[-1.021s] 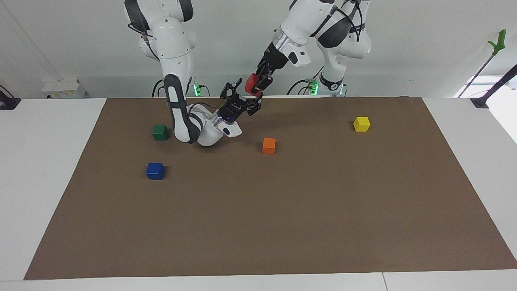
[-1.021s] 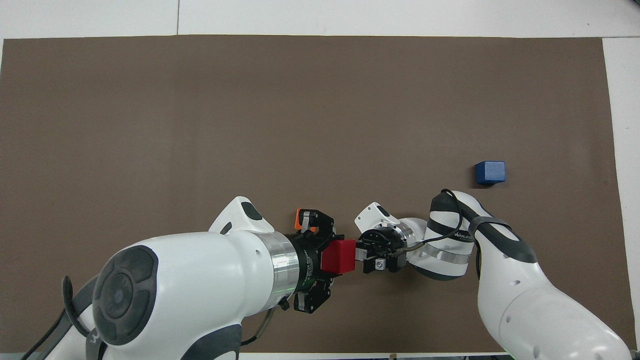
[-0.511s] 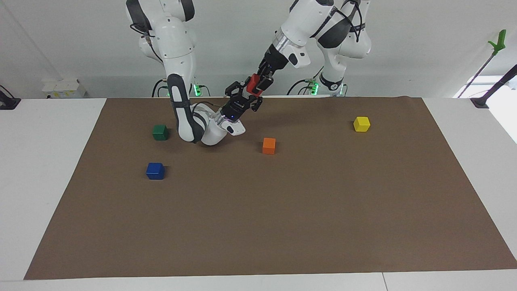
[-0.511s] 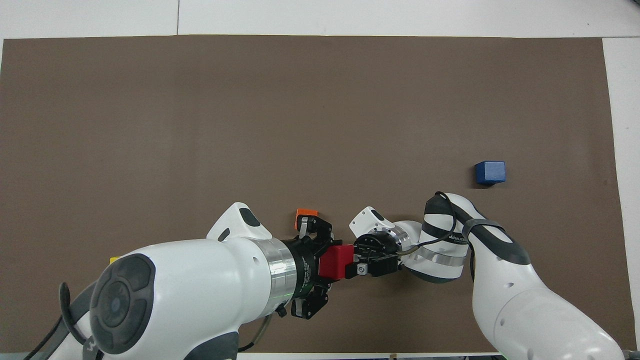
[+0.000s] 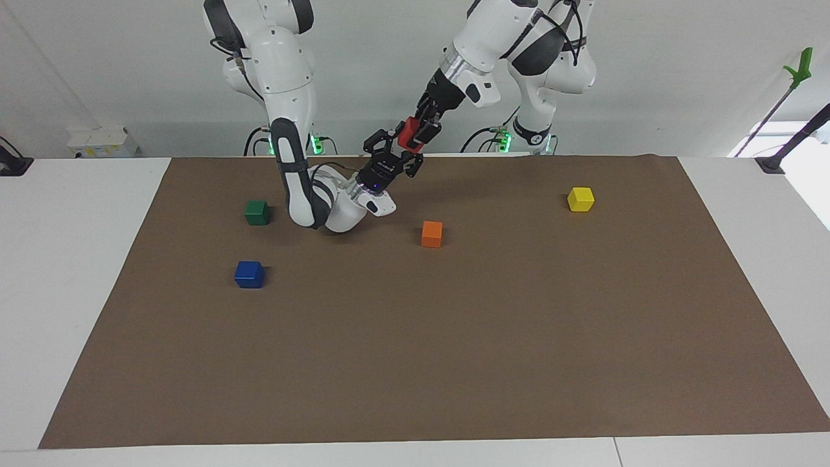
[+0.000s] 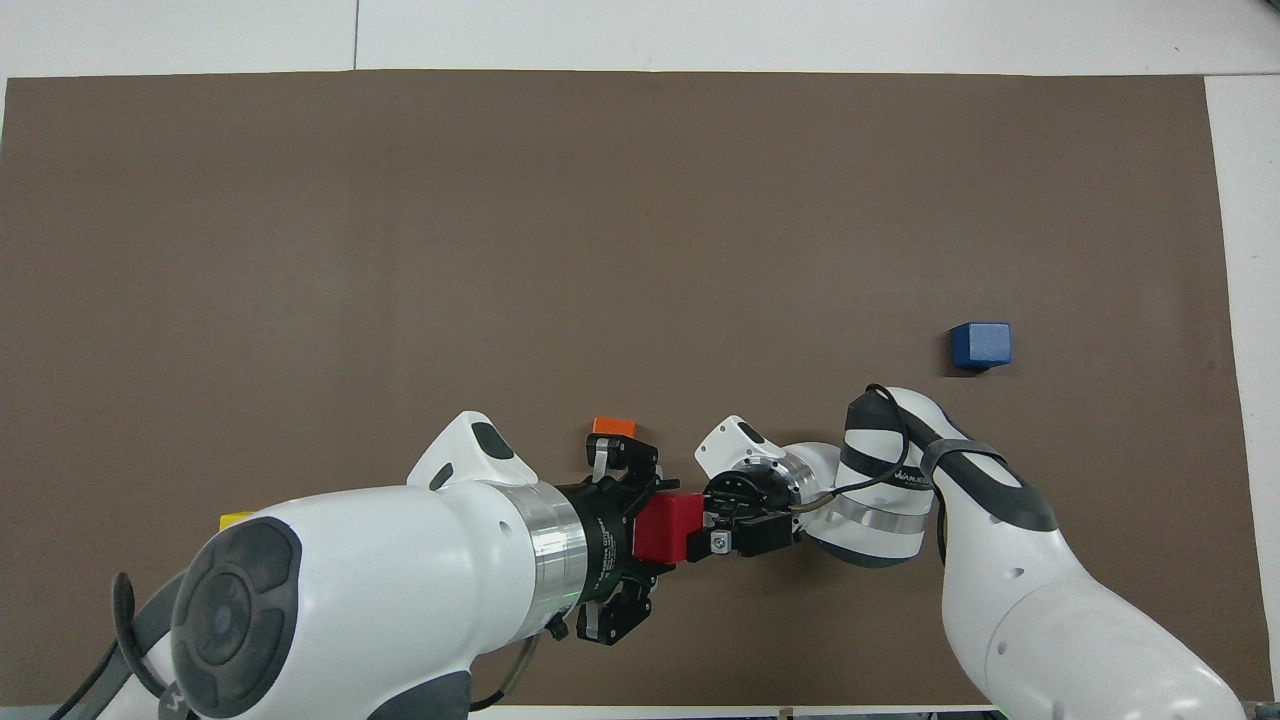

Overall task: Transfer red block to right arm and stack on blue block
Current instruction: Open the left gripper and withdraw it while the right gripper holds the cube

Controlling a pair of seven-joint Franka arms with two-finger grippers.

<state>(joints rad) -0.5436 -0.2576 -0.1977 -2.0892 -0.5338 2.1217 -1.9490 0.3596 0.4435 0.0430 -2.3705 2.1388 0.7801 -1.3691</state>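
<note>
The red block (image 5: 408, 134), a small bright red cube with plain faces, is held in the air over the robots' edge of the brown mat (image 5: 454, 337), clenched in the left hand (image 5: 415, 136). The right hand (image 5: 393, 154) meets the block from below with its fingers around it; whether they press it cannot be told. The blue block (image 5: 249, 274), deep blue and unmarked, sits on the bench toward the right arm's end. No legible writing on either block.
</note>
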